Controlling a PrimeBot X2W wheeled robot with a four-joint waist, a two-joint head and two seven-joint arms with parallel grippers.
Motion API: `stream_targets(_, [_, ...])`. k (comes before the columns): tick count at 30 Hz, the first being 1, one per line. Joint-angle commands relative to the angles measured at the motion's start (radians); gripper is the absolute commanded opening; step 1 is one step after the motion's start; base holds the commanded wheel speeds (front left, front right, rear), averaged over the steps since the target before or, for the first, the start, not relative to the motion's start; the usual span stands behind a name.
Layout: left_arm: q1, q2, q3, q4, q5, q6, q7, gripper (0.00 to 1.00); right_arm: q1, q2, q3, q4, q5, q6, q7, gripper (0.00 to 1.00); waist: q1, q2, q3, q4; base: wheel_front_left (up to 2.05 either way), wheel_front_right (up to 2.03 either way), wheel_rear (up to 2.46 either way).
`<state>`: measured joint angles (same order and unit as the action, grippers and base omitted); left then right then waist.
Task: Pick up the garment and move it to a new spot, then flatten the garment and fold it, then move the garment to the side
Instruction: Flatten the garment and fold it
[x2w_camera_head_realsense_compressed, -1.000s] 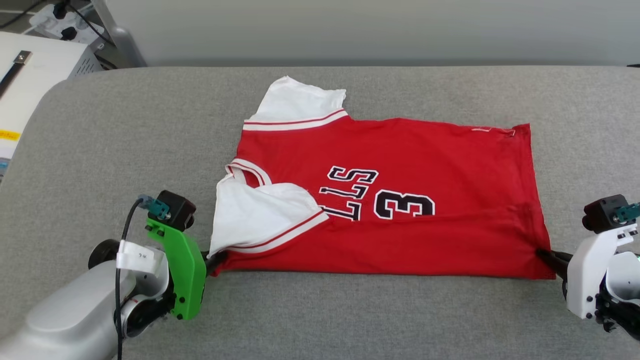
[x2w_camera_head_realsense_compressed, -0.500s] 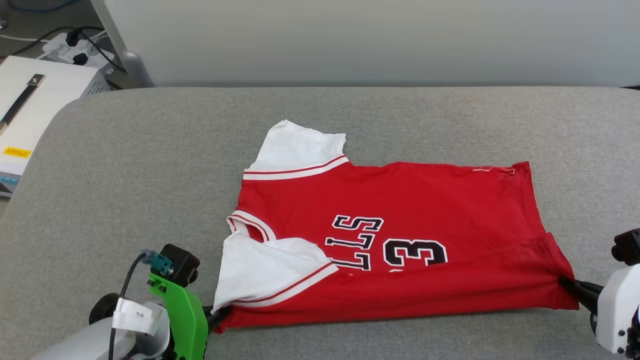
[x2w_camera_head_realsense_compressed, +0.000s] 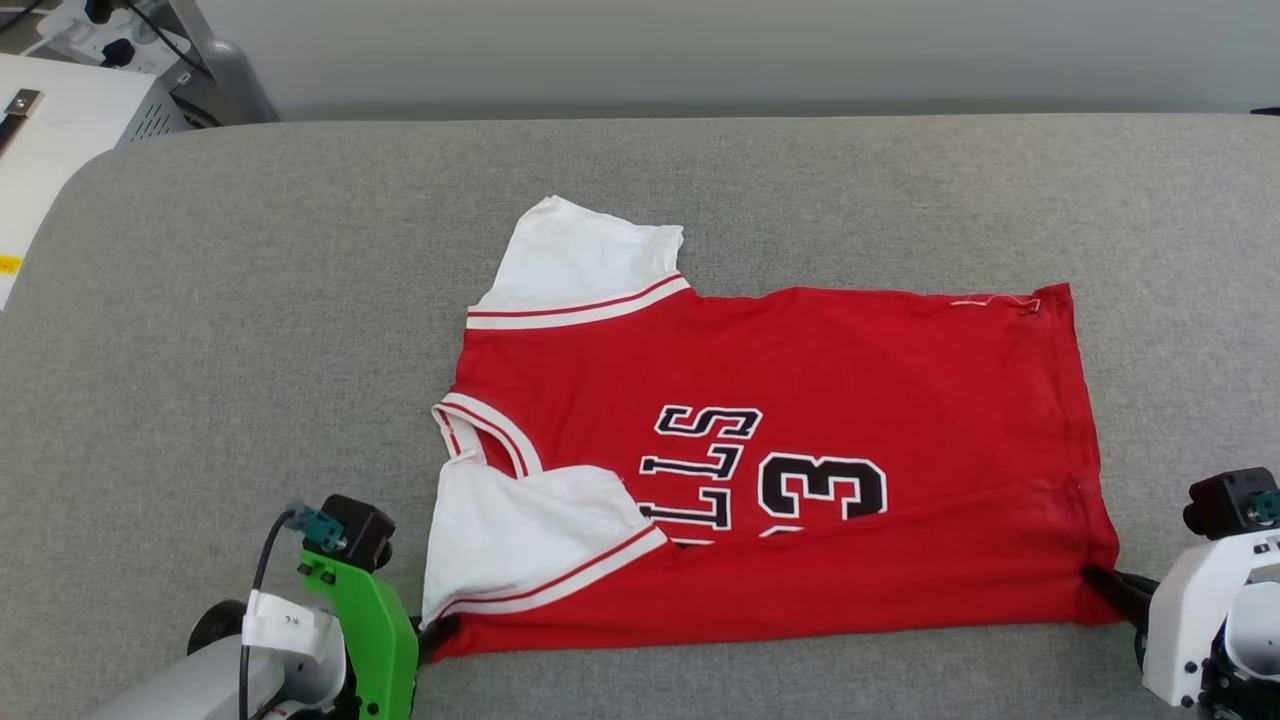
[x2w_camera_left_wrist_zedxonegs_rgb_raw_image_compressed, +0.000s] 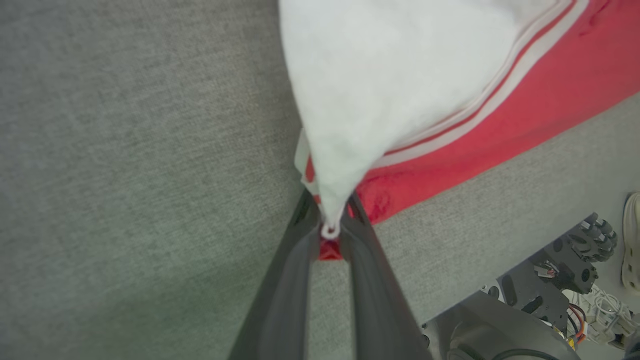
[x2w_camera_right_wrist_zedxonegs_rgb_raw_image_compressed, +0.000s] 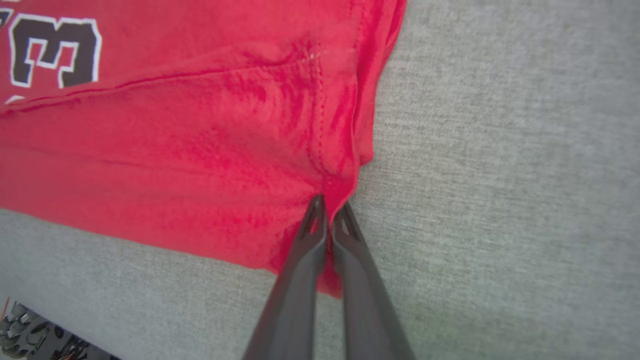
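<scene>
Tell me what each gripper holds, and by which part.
Both hold the garment: the left gripper pinches its near sleeve-end corner, the right gripper its near hem corner.

A grey fabric-covered tabletop (x2w_camera_head_realsense_compressed: 200, 300) with a rounded corner stretched well ahead of the left fingers (x2w_camera_left_wrist_zedxonegs_rgb_raw_image_compressed: 287, 300). Beyond its far edge stood a plain pale wall (x2w_camera_head_realsense_compressed: 700, 50); far ahead and leftward sat a white cabinet (x2w_camera_head_realsense_compressed: 60, 130) and a power strip (x2w_camera_head_realsense_compressed: 70, 20).

Text check | garment (x2w_camera_head_realsense_compressed: 850, 380), centre frame: black letters (x2w_camera_head_realsense_compressed: 700, 465) read "LLS", partly under white sleeve (x2w_camera_head_realsense_compressed: 520, 540) | numeral (x2w_camera_head_realsense_compressed: 822, 487) "3" just right of them | yellow sticker (x2w_camera_head_realsense_compressed: 8, 264), left edge: unreadable
</scene>
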<state>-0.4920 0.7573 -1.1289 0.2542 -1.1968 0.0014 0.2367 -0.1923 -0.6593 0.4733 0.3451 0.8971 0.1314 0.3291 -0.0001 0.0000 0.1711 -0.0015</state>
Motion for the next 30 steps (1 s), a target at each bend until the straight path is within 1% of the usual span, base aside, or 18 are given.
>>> stream_targets(1, [0.022,-0.004,-0.003,0.027,-0.008,-0.003,-0.009,0.21,-0.009,0.015,0.007,0.013,-0.004,-0.001,-0.019,0.00,0.0001,0.0000,-0.007,0.002,0.00,0.00,0.00])
stream_targets(2, [0.022,-0.004,0.000,0.036,-0.007,-0.005,-0.017,0.97,-0.007,0.019,0.005,0.015,-0.001,-0.001,-0.033,0.06,0.0001,0.0000,-0.012,0.004,0.00,0.00,0.00])
stream_targets(3, [0.020,0.000,0.005,0.042,-0.001,-0.005,-0.034,1.00,-0.005,0.020,-0.003,0.015,-0.002,-0.001,-0.057,0.61,0.0001,0.0000,-0.018,0.006,0.00,0.00,0.00])
stream_targets(4, [0.017,0.004,0.010,0.044,0.006,-0.004,-0.048,1.00,-0.003,0.019,-0.009,0.014,-0.008,-0.001,-0.078,1.00,0.0001,0.0000,-0.024,0.009,0.00,0.00,0.00])
stream_targets(6, [0.007,0.020,0.022,0.033,0.019,0.000,-0.072,1.00,0.007,0.017,-0.022,0.001,-0.017,-0.001,-0.112,1.00,0.0001,0.0000,-0.037,0.013,0.00,0.00,0.00])
stream_targets(8, [-0.001,0.048,0.042,-0.006,0.018,0.009,-0.088,1.00,0.020,0.014,-0.043,-0.020,-0.026,-0.001,-0.147,1.00,0.0001,0.0000,-0.049,0.015,0.00,0.00,0.00])
stream_targets(10, [-0.015,0.081,0.070,-0.057,0.014,0.024,-0.105,1.00,0.028,0.008,-0.073,-0.048,-0.051,-0.001,-0.191,1.00,0.0001,0.0000,-0.057,0.013,0.00,0.00,0.00])
stream_targets(12, [-0.038,0.112,0.089,-0.094,0.033,0.040,-0.119,1.00,0.033,0.014,-0.105,-0.072,-0.072,-0.001,-0.225,1.00,0.0001,0.0000,-0.060,0.010,0.00,0.00,0.00])
stream_targets(14, [-0.072,0.139,0.114,-0.128,0.060,0.064,-0.139,1.00,0.034,0.028,-0.156,-0.101,-0.108,-0.001,-0.274,1.00,0.0001,0.0000,-0.061,0.005,0.00,0.00,0.00])
stream_targets(17, [-0.133,0.153,0.160,-0.154,0.089,0.104,-0.173,1.00,0.039,0.066,-0.223,-0.163,-0.169,-0.001,-0.317,1.00,0.0001,0.0000,-0.050,-0.009,0.00,0.00,0.00])
stream_targets(20, [-0.198,0.136,0.198,-0.151,0.105,0.128,-0.193,1.00,0.045,0.120,-0.288,-0.221,-0.225,-0.001,-0.350,1.00,0.0001,0.0000,-0.024,-0.025,0.00,0.00,0.00])
stream_targets(23, [-0.286,0.114,0.210,-0.126,0.149,0.129,-0.186,1.00,0.047,0.185,-0.355,-0.290,-0.292,-0.001,-0.378,1.00,0.0001,0.0000,0.019,-0.048,0.00,0.00,0.00])
stream_targets(27, [-0.419,0.065,0.222,-0.080,0.175,0.098,-0.147,1.00,0.052,0.249,-0.397,-0.381,-0.362,-0.001,-0.363,1.00,0.0001,0.0000,0.090,-0.081,0.00,0.00,0.00])
stream_targets(30, [-0.528,0.030,0.223,-0.015,0.172,0.060,-0.071,1.00,0.045,0.280,-0.410,-0.439,-0.409,-0.001,-0.343,1.00,0.0001,0.0000,0.148,-0.109,0.00,0.00,0.00])
